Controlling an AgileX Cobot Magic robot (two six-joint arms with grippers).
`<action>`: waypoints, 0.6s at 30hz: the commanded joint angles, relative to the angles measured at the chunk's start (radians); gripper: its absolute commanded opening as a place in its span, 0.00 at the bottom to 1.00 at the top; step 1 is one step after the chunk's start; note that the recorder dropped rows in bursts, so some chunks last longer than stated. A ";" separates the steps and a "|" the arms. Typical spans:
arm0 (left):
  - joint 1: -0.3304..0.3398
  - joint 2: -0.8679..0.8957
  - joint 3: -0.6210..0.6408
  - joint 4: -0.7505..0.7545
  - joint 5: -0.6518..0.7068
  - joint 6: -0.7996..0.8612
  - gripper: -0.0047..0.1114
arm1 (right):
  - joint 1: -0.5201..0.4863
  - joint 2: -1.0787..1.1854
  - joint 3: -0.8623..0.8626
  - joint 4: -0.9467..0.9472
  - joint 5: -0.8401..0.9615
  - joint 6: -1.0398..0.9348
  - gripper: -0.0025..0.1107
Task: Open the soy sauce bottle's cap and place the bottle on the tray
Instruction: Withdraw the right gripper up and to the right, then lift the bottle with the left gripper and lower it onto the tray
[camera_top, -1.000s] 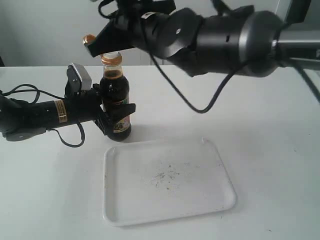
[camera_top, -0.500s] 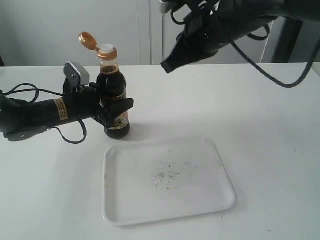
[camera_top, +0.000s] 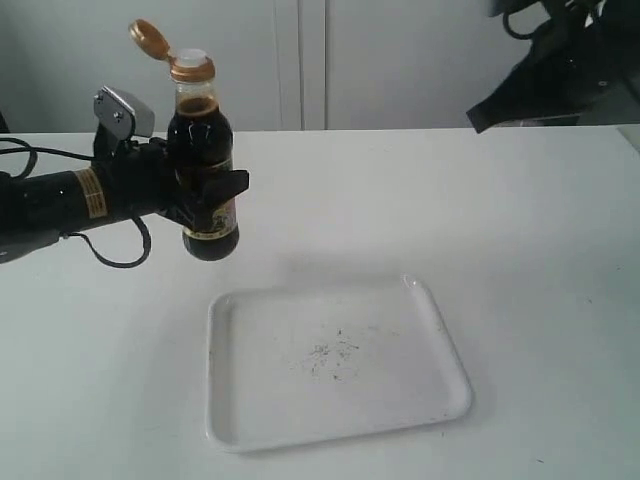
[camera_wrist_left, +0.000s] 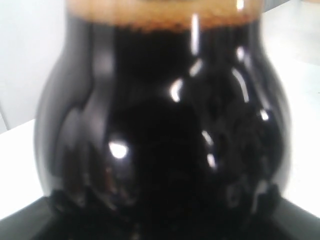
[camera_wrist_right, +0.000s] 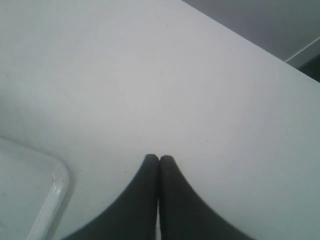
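Note:
The soy sauce bottle (camera_top: 200, 150) hangs upright above the table, up and left of the tray (camera_top: 440, 330). My left gripper (camera_top: 205, 195) is shut on its body. Its copper cap (camera_top: 148, 38) is flipped open and stands back from the white spout. In the left wrist view the dark bottle (camera_wrist_left: 165, 125) fills the picture and hides the jaws. My right gripper (camera_wrist_right: 159, 159) is shut with nothing in it, high over the bare table; in the exterior view it sits at the top right corner (camera_top: 480, 118). The white tray lies flat with dark specks at its centre.
A corner of the tray (camera_wrist_right: 50, 195) shows in the right wrist view. The left arm's black cable (camera_top: 110, 258) hangs in a loop above the white table (camera_top: 540, 250). White cabinet doors stand behind the table.
My left gripper has lifted the bottle off the table and drawn it a little left. The right arm has pulled away to the right, leaving the cap flipped open.

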 joint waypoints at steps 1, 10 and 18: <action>0.000 -0.096 0.041 -0.046 -0.083 0.008 0.04 | -0.025 -0.033 0.061 -0.004 -0.081 0.014 0.02; -0.122 -0.159 0.088 -0.114 -0.083 0.032 0.04 | -0.027 -0.041 0.129 -0.002 -0.086 0.032 0.02; -0.284 -0.159 0.088 -0.251 -0.083 0.055 0.04 | -0.042 -0.044 0.146 0.000 -0.026 0.032 0.02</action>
